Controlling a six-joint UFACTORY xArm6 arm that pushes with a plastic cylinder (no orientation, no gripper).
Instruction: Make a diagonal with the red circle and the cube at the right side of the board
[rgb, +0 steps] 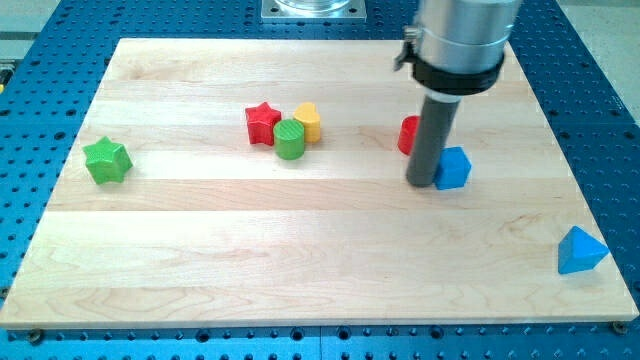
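Observation:
The red circle (407, 134) lies right of the board's middle, partly hidden behind my rod. The blue cube (454, 167) sits just below and to the right of it, close to it. My tip (421, 184) rests on the board against the cube's left side and just below the red circle.
A red star (262, 122), a green cylinder (290, 139) and a yellow block (308, 121) cluster left of centre. A green star (107, 160) lies near the left edge. A blue triangle (580, 250) sits at the lower right edge of the wooden board (300, 260).

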